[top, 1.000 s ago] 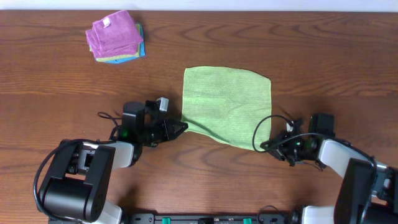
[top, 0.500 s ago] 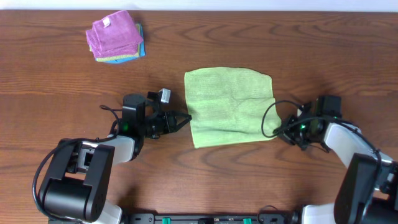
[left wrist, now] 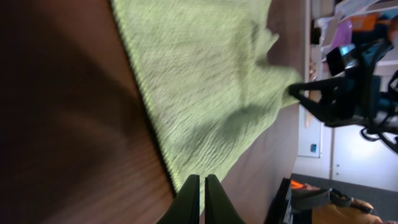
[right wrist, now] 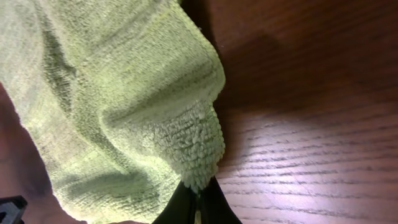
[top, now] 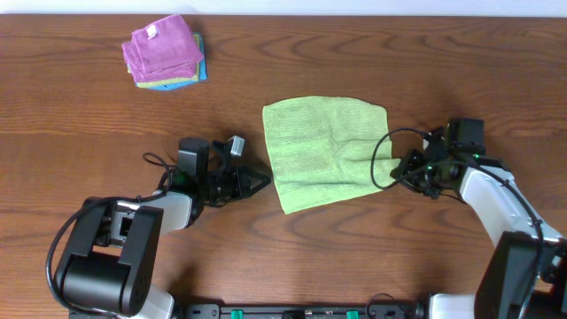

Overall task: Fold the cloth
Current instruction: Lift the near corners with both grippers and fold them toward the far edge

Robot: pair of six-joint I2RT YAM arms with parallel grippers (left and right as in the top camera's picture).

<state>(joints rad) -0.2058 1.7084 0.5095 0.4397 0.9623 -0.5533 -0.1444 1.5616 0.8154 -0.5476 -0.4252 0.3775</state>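
Observation:
The lime-green cloth [top: 319, 146] lies spread on the brown table, slightly rumpled toward its right side. My right gripper [top: 396, 168] is shut on the cloth's near-right corner. In the right wrist view the fluffy corner [right wrist: 199, 155] bunches out of the closed tips of the right gripper [right wrist: 198, 190]. My left gripper [top: 267, 182] is shut and lies low beside the cloth's left edge. In the left wrist view the cloth [left wrist: 199, 81] lies flat beyond the closed tips of the left gripper [left wrist: 202, 179], with nothing bunched between them. The near-left corner [top: 283, 209] lies free.
A folded stack with a purple cloth [top: 159, 46] on top and a blue cloth [top: 202, 66] beneath sits at the far left of the table [top: 443, 71]. A black cable loops beside the right gripper. The right arm [left wrist: 348, 87] shows in the left wrist view.
The right gripper has carried its corner away from the table's front edge. The near-left corner, at the left gripper's tips a second ago, now lies flat nearer the front than those tips.

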